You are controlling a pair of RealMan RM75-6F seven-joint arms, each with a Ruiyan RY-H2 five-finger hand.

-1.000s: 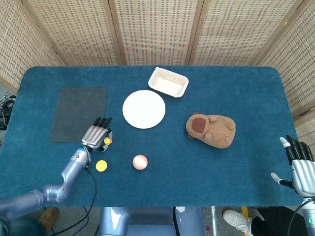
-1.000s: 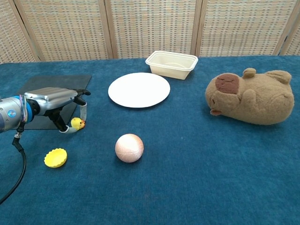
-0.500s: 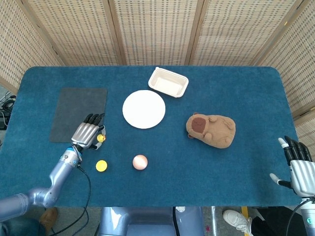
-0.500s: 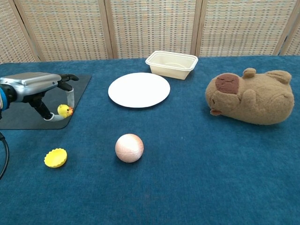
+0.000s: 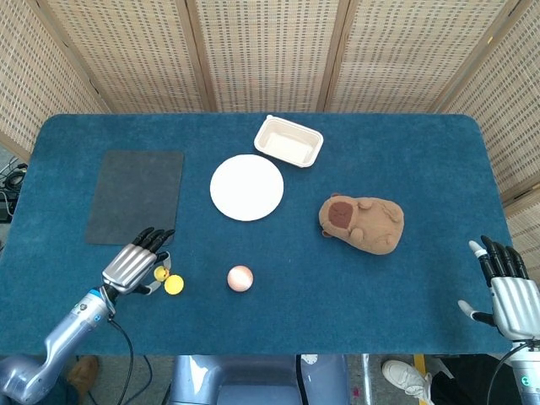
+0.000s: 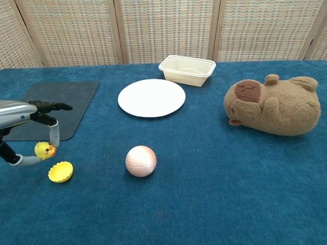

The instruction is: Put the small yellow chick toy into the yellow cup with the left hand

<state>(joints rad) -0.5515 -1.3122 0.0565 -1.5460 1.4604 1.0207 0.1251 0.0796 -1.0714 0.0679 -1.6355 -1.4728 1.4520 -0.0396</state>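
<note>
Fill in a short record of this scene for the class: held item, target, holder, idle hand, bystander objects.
held item: small yellow chick toy, pinched above the cloth
target: shallow yellow cup, empty, just right of the chick
holder: left robot hand
idle hand: right robot hand, fingers spread
bystanders: pink ball, round white plate, brown capybara plush

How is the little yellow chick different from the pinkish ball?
The chick is yellow and much smaller; the ball is pale pink and bigger. The chick is pinched in the left robot hand, off the cloth; the ball rests alone on the blue table. Both look roundish.
</note>
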